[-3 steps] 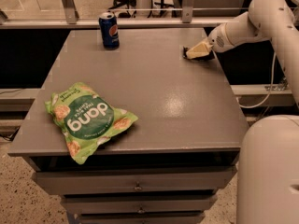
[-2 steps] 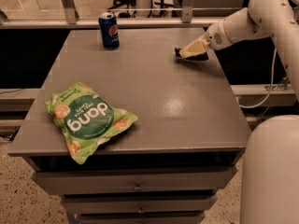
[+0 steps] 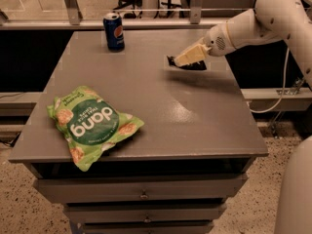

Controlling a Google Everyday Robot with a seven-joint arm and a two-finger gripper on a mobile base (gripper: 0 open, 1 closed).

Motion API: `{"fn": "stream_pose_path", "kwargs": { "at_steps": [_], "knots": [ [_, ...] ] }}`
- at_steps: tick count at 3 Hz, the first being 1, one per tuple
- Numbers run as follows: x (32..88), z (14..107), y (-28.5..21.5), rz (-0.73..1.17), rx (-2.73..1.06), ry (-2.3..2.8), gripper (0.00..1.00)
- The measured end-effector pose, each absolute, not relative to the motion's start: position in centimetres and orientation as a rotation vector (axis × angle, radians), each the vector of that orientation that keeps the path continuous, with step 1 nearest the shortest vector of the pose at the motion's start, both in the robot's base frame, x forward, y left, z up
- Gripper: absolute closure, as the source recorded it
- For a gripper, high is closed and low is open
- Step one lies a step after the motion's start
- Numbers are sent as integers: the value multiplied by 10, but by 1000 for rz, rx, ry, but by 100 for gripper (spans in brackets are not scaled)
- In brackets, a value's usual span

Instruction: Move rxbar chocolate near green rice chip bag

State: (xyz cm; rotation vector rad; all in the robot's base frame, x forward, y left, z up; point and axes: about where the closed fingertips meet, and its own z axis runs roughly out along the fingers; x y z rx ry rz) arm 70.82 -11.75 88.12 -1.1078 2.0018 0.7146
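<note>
Since only one camera view is on record, all entries below belong to it.

**Camera view**

- Hand (image 3: 179, 61): over the far right part of the worktop (image 3: 195, 116), at the end of the arm (image 3: 253, 21) that reaches in from the right. Pale fingers clenched on the rxbar, as far as can be judged.
- Rxbar (image 3: 196, 66): dark, flat, held at the fingers and just under them. One end shows past the fingertips on the left. Long axis runs roughly left to right across the picture, close in line with the fingers. It hangs clear of the worktop.
- Bag (image 3: 92, 125): bright green, lying flat at the near left of the worktop, well apart from the rxbar. Lettering reads upside down to the camera. Its outline sits skewed to the worktop edges, one corner hanging past the near edge.
- Can (image 3: 113, 31): blue, upright, far left, well apart from both.

**Governing relation:** the bag lies diagonally from the hand, toward the near left. Judgement: the carry calls for a sweep that way, setting down on the bare surface just right of the bag.
</note>
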Motion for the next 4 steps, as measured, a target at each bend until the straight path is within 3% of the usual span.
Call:
{"fn": "stream_pose_path", "kwargs": {
  "at_steps": [1,3,4],
  "knots": [
    [671,879,-86,805,-1117,1983,100],
    [660,860,-69,852,-1141,2012,100],
    [652,860,-60,844,-1162,2022,85]
  ]
}}
